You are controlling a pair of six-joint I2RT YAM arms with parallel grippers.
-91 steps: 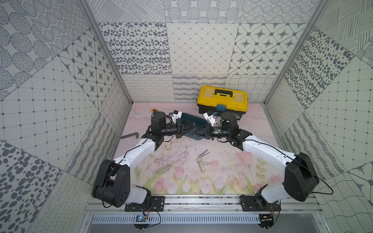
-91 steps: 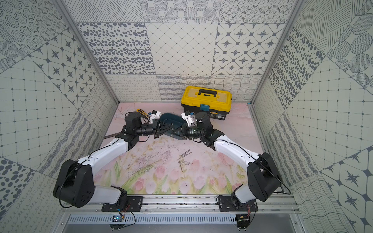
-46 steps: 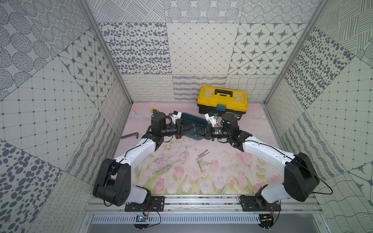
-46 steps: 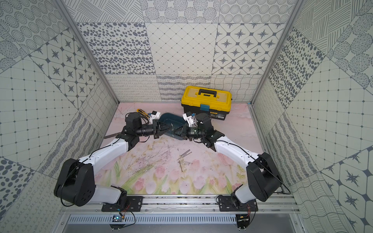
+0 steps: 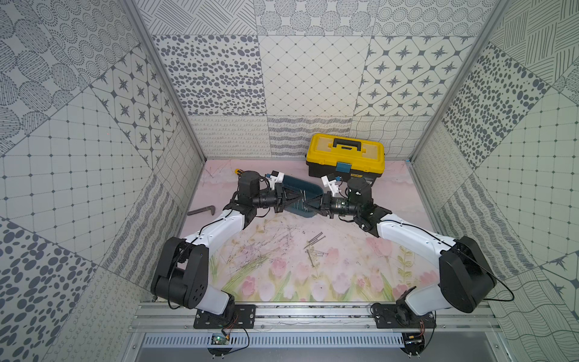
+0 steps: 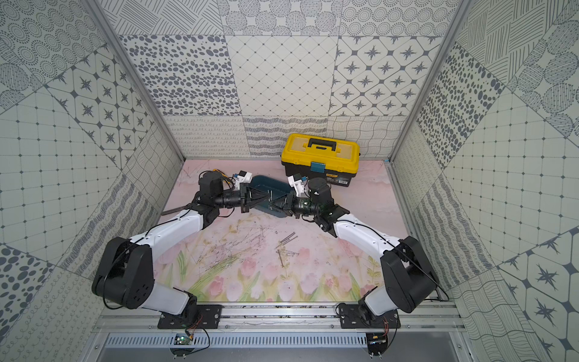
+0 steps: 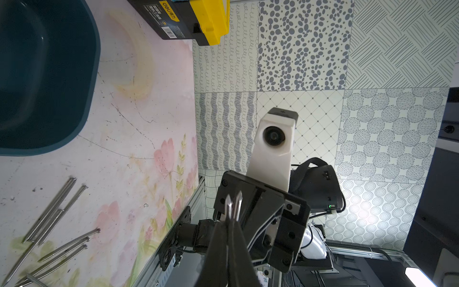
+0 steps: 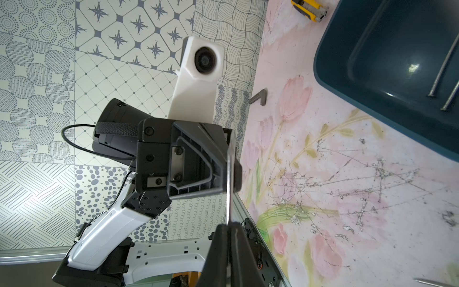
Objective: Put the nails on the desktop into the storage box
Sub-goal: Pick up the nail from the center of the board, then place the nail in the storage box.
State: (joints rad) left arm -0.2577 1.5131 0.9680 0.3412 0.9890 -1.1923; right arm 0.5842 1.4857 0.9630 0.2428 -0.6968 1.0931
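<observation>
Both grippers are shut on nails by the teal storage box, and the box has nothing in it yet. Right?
Wrong about the box: the storage box is not empty. The right wrist view shows two nails lying inside. The rest holds: the left gripper and the right gripper are each shut on nails by it.

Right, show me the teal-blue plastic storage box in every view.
In a top view: the teal-blue plastic storage box sits mid-picture, just below-left of the yellow-and-black plastic toolbox.
In a top view: again mid-picture, below-left of the toolbox.
Left wrist: fills the picture's upper-left corner.
Right wrist: picture's upper-right corner, two grey metal nails inside.
Landmark: that toolbox, seen in all but the right wrist view.
</observation>
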